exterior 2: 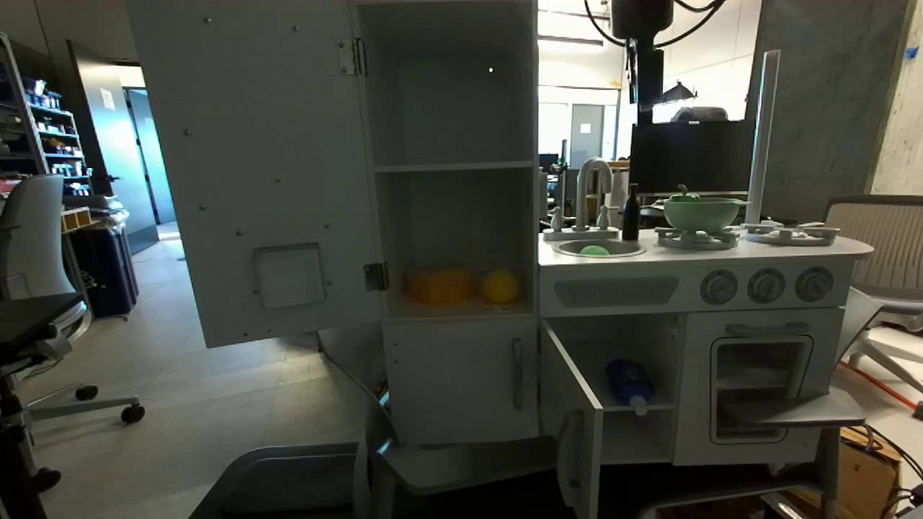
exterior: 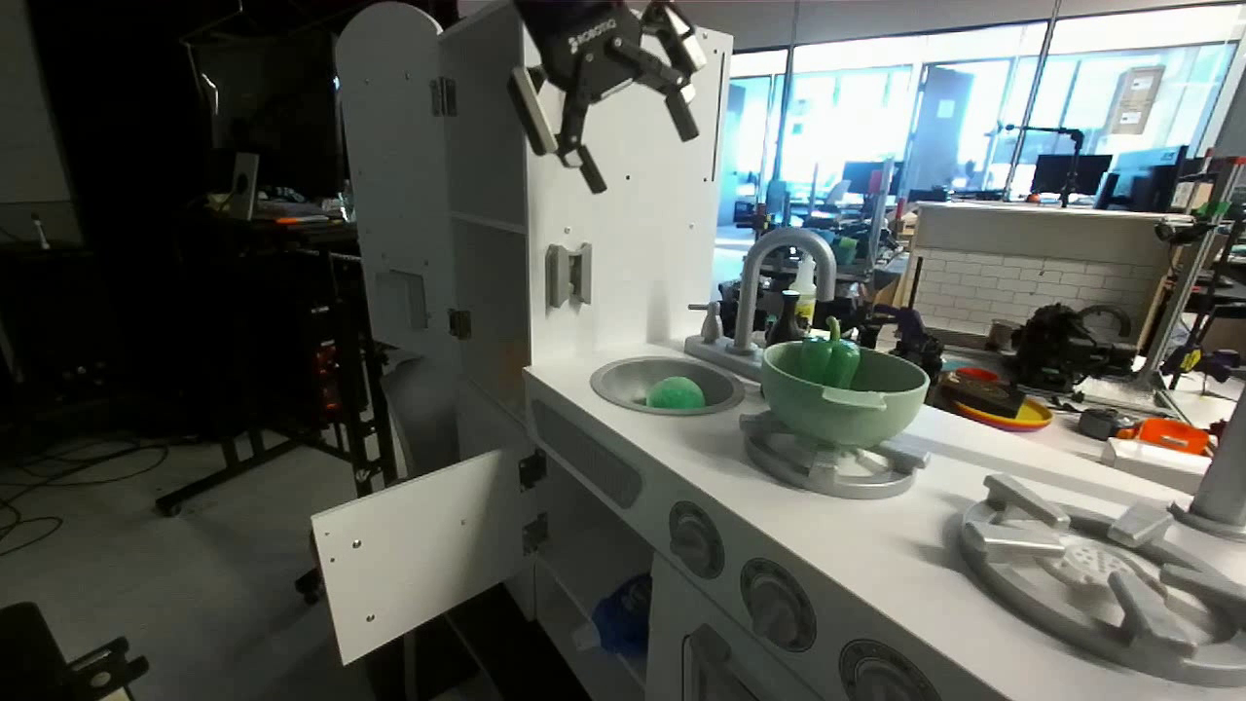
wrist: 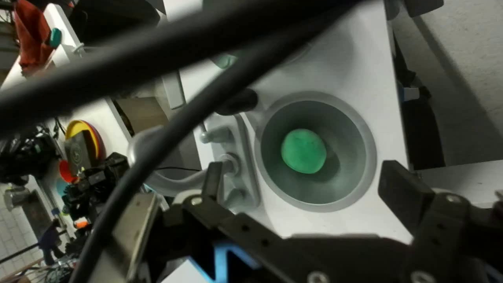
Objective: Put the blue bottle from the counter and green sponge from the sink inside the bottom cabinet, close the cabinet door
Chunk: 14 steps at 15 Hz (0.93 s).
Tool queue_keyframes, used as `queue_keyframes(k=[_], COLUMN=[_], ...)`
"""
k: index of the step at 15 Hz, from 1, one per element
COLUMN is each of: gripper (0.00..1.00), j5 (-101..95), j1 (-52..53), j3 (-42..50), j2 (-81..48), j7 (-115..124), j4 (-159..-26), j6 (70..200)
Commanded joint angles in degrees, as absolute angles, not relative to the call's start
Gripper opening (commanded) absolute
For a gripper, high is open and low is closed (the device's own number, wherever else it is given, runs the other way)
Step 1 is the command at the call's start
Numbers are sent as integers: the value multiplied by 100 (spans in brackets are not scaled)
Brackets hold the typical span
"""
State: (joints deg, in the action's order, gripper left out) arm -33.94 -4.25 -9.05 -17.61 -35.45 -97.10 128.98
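While our claw (exterior: 638,146) hangs at the top centre of an exterior frame — spread wide and empty — we see the sponge (wrist: 303,151) lying in the sink (wrist: 371,153), near the middle of the wrist frame. We find the bottle (exterior 2: 626,380) in the cabinet (exterior 2: 634,436), low and right of centre in an exterior frame; the door (exterior: 428,560) stands open in both exterior views.

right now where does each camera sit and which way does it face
In an exterior view: higher than the counter, slanting across it toward the tall cabinet; open gripper at top.
In an exterior view: out front, facing the tall cabinet roughly head-on; dark hardware at top, probably the robot's.
Wrist view: over the sink, facing down; fingers and cables show.
Both exterior views share the green sponge and blue bottle.
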Motion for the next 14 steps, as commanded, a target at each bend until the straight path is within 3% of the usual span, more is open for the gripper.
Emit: queue_keyframes(k=[1,9,14], gripper=[100,100,100], j5=[-2959,-2109,-2007], j1=[-154,339,284], j3=[-539,-436,-184], j2=[-2637,-4666,-4955], j7=[-3816,-2965,-2925], j4=[-8263,-6298,-5399], j6=[12087,11536,10816])
